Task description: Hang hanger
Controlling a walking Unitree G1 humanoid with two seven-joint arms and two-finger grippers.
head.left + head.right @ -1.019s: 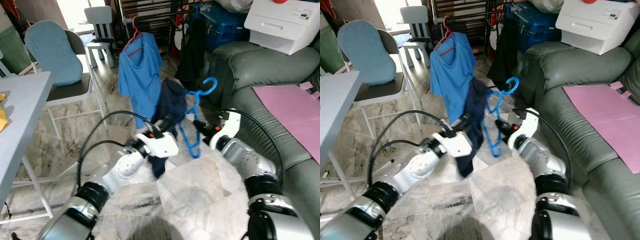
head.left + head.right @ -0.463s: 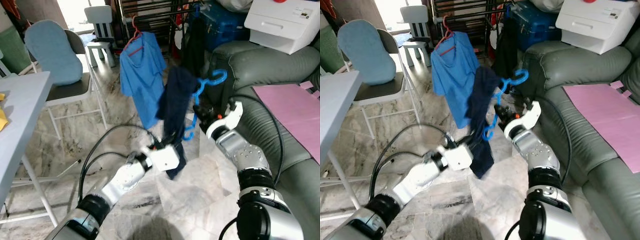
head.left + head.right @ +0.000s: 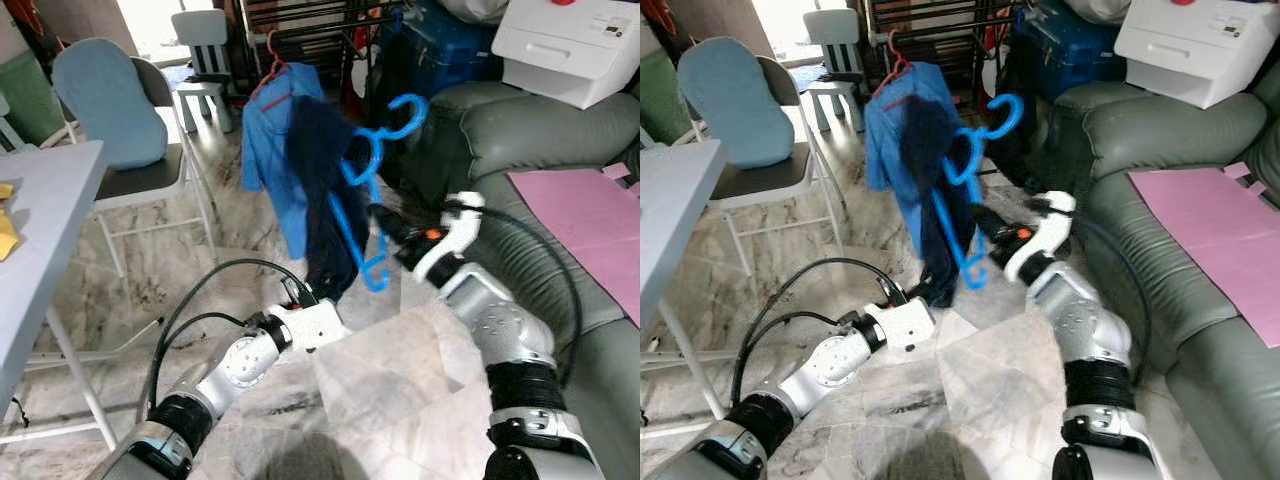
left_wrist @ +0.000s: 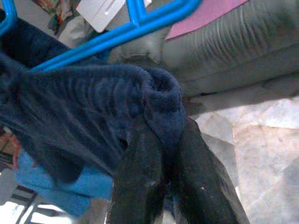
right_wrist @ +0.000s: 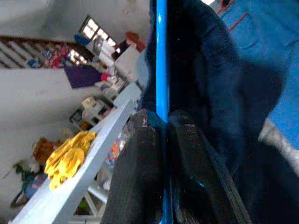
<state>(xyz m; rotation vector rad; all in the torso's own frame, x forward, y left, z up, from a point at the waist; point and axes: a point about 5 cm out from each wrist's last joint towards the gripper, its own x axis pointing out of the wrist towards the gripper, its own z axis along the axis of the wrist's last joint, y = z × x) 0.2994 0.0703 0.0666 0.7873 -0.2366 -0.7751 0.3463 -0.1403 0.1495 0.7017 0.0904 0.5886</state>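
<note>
right gripper (image 3: 385, 219) pinches the lower bar of the blue hanger (image 3: 368, 170), which over the last second has risen toward 12 o'clock and swung toward 10 o'clock, its hook now to the right of the hanging blue shirt (image 3: 268, 150). left gripper (image 3: 300, 292), low at 7 o'clock, has its fingers pressed on the hem of the dark garment (image 3: 318, 190) draped on the hanger. the rack (image 3: 300, 25) stands beyond at 12 o'clock; judged from this, the hook is nearing the rail but not yet on it.
</note>
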